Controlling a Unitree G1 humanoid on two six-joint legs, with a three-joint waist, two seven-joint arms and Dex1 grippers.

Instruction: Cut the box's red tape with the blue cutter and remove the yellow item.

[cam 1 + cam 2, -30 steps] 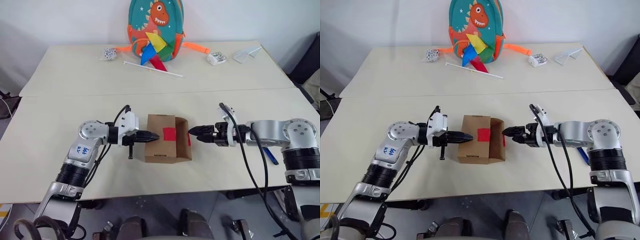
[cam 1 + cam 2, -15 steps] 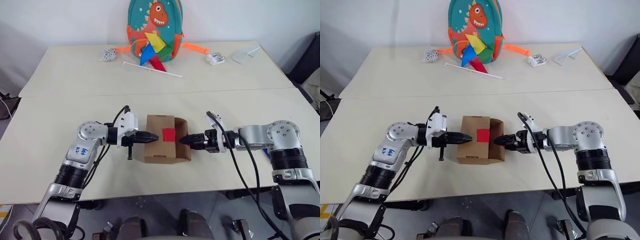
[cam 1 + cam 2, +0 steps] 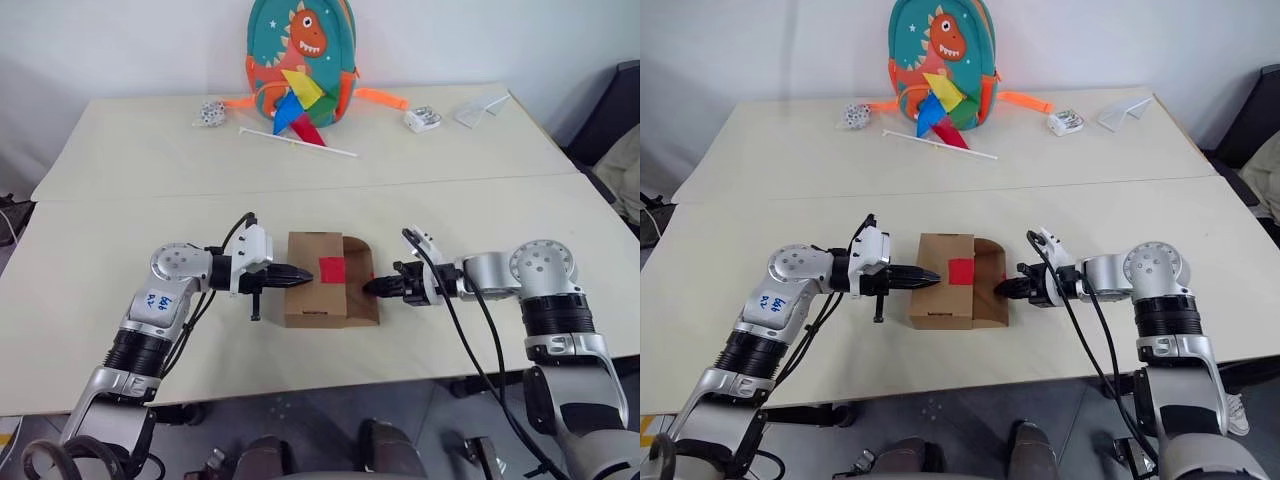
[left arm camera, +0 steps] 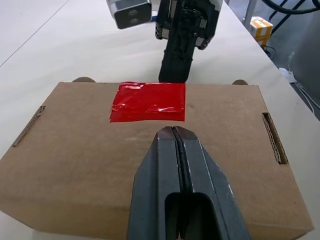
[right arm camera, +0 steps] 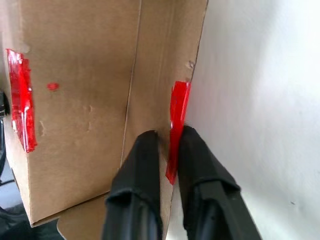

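My left gripper point(image 3: 297, 273), pressed together, pins the box point(image 3: 315, 300); right gripper point(image 5: 167, 150) pinches the flap point(image 5: 162, 75) by the tape point(image 5: 177, 117). A hard pull could drag the box.

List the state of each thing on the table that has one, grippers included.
box: lying flat, right-hand flap lifted open
red tape: cut, one piece on the lid, one on the flap
left gripper: shut, tips pressing on the box lid
right gripper: pinching the flap
dinosaur backpack: upright against the wall
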